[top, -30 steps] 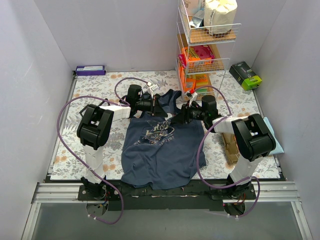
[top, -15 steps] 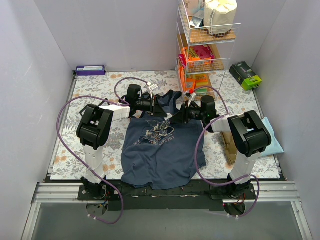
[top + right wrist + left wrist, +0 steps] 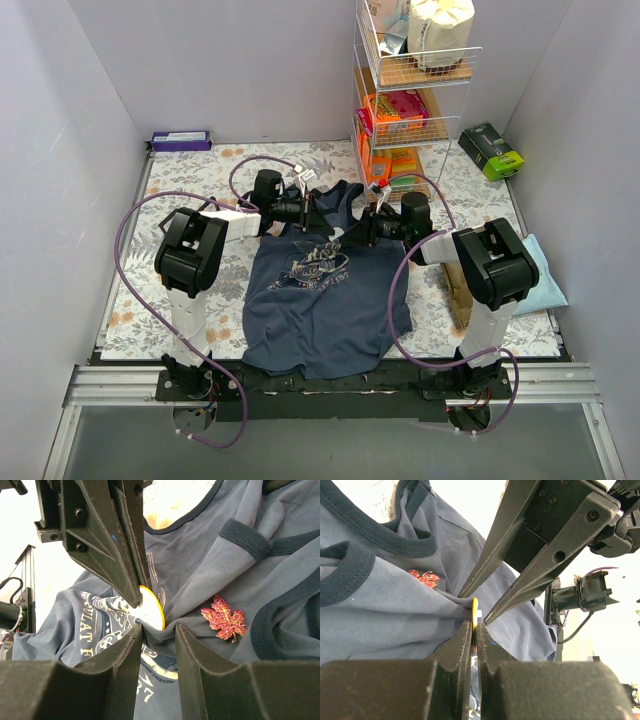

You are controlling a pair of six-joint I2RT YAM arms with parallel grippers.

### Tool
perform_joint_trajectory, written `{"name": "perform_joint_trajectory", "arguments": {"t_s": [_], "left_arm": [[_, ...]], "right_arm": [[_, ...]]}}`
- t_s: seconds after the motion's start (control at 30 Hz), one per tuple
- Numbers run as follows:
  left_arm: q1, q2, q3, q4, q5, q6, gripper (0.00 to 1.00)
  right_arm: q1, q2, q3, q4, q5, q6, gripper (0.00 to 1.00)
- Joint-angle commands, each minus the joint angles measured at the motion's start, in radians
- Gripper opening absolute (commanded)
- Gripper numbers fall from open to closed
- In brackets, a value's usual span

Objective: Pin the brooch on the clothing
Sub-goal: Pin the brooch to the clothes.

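Closing in since a second ago with right gripper [image 3: 158, 630] half-open around a fold of the clothing [image 3: 320, 300], gripping nothing yet, and left gripper [image 3: 474, 625] clamped on a yellow-rimmed disc [image 3: 152, 607] there — leaf brooch [image 3: 223, 618] lying just beside on the cloth — risks pulling the disc free if squeezed off-centre.

Left gripper [image 3: 474, 625] and right gripper [image 3: 157, 627] meet nose to nose over the tank top [image 3: 320, 310] neckline, and we see a yellow-rimmed disc [image 3: 152, 611] filling the gap. Wire rack [image 3: 410, 100] crowds behind the right arm. Purple cable [image 3: 391, 300] droops along the tank top's right edge. Floral mat [image 3: 190, 170] is open at far left.
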Motion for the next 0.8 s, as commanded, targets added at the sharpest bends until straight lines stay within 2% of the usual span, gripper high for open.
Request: {"name": "perform_joint_trajectory", "arguments": {"t_s": [0.0,0.5,0.77], "left_arm": [[-0.001,-0.008,0.031,0.015,0.053,-0.004,0.00],[-0.005,0.000,0.027,0.036,0.067,-0.021,0.00],[-0.021,0.008,0.027,0.040,0.070,-0.021,0.00]], "right_arm": [[0.003,0.017,0.039,0.076,-0.012,0.014,0.40],[0.027,0.057,0.060,0.096,0.024,0.047,0.35],[0.038,0.075,0.089,0.046,0.069,0.046,0.30]]}}
